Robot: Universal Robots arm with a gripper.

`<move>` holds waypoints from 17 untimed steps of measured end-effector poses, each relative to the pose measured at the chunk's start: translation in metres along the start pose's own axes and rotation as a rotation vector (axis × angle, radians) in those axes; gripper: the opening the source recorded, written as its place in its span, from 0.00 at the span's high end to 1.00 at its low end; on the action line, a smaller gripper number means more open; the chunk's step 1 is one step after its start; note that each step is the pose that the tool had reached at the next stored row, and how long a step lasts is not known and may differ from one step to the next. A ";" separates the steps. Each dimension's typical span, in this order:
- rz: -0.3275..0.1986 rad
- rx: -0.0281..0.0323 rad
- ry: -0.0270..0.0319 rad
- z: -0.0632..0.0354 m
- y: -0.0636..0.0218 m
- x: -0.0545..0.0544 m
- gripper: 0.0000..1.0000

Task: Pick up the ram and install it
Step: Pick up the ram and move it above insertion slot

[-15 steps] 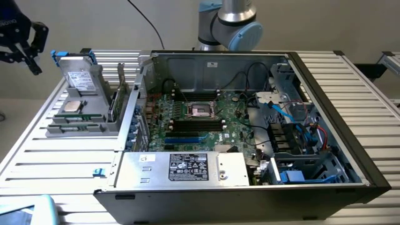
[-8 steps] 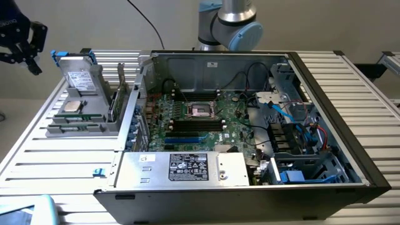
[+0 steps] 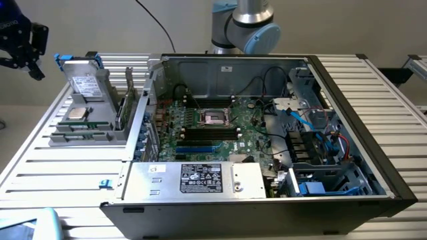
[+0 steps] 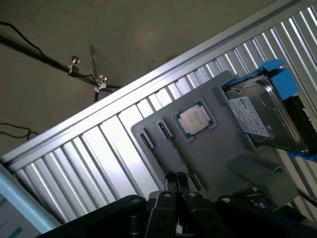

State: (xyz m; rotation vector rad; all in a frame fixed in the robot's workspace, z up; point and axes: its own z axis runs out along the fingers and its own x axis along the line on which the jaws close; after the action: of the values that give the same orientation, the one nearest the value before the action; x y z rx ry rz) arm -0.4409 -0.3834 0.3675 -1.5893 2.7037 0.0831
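The hand (image 4: 176,177) is hovering narrow and empty near the tabletop's (image 3: 47,167) edge; I'd be widening it, squaring along the ram (image 3: 125,105).

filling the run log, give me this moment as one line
ram: upright in grey holder | gripper: apart from ram, holding nothing | motherboard slots: no ram fitted
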 end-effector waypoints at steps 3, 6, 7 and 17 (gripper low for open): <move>-0.056 -0.0007 0.0019 0.0002 0.0000 0.000 0.89; -0.110 -0.0007 0.0033 0.0003 0.0000 0.000 0.89; -0.128 -0.0001 0.0035 0.0003 0.0000 0.000 0.89; -0.310 0.0150 0.0014 0.0004 0.0000 0.000 0.89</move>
State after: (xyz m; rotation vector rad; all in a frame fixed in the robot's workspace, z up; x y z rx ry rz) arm -0.4409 -0.3834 0.3672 -1.9782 2.4157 0.0595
